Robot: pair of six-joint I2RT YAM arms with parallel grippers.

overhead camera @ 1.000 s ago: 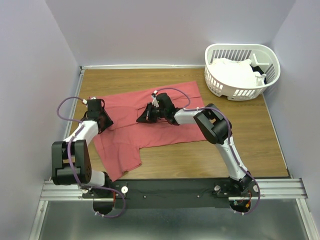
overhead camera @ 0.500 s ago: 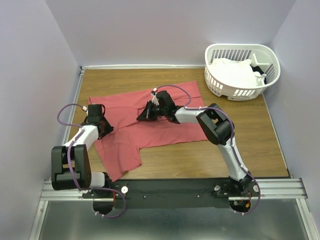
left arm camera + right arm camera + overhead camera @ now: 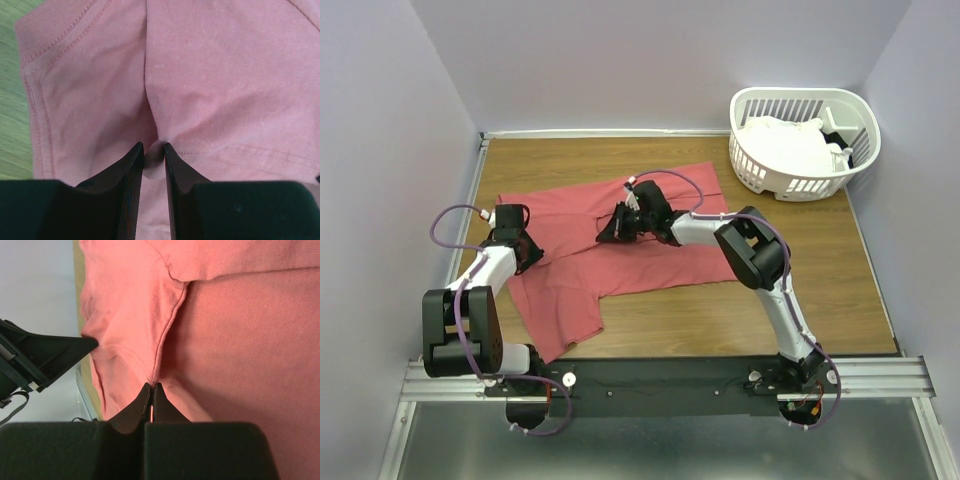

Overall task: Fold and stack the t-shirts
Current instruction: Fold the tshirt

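Note:
A coral-red t-shirt [image 3: 620, 250] lies spread and rumpled on the wooden table [image 3: 800, 290]. My left gripper [image 3: 520, 250] sits at the shirt's left side, its jaws shut on a pinched fold of the red cloth [image 3: 154, 152] beside a sleeve hem. My right gripper [image 3: 607, 231] is over the shirt's middle, near the upper edge, shut on a raised seam ridge of the same shirt [image 3: 165, 350]. White t-shirts [image 3: 785, 145] lie bunched in the basket at the back right.
A white slatted laundry basket [image 3: 760, 170] stands at the table's back right corner. The shirt's lower part [image 3: 565, 315] reaches toward the near edge at the left. Purple walls close in at left, back and right.
My left gripper has moved slightly toward me. My right gripper has stayed almost still on the middle of the shirt.

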